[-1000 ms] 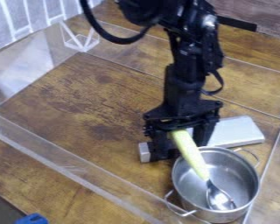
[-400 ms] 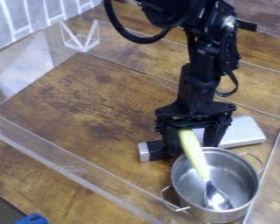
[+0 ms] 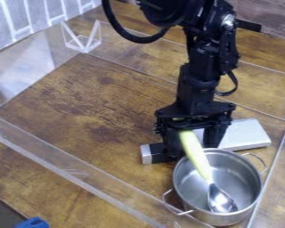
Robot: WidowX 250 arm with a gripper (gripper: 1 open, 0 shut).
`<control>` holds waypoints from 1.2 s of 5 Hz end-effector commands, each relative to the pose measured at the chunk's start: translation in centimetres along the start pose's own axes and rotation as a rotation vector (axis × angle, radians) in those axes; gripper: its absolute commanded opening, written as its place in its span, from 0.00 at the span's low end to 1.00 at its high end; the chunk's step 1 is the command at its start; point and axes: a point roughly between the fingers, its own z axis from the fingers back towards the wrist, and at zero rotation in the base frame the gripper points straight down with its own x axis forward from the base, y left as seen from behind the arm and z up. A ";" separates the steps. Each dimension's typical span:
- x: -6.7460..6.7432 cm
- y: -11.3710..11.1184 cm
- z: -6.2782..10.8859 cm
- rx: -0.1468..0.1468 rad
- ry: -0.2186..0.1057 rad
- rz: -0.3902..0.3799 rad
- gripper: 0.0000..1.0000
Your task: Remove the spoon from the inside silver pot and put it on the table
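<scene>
The spoon leans in the silver pot at the front right of the table. Its yellow-green handle sticks up over the pot's back-left rim and its metal bowl lies on the pot's floor. My gripper hangs straight down over the handle's upper end. Its black fingers stand open on either side of the handle tip. I cannot tell whether they touch it.
A flat silver-grey slab lies just behind the pot, and a small black-and-silver block sits to its left. Clear acrylic walls ring the table. A clear bracket stands at the back left, and something blue shows at the bottom edge.
The arm shifted a little to the right and has settled over the handle tip. The spoon and pot have moved slightly, and the jaws have stayed wide.
</scene>
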 end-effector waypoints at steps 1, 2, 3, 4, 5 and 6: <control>1.5 0.8 0.0 -0.016 -0.015 0.065 1.00; 2.0 1.3 -0.2 -0.012 -0.015 -0.046 1.00; 2.4 1.6 -0.6 -0.010 -0.015 -0.148 1.00; 2.0 2.5 -1.3 -0.007 -0.016 -0.013 1.00; 1.6 3.0 -2.0 -0.002 -0.018 0.111 1.00; 1.5 2.6 -2.2 0.003 -0.023 0.056 1.00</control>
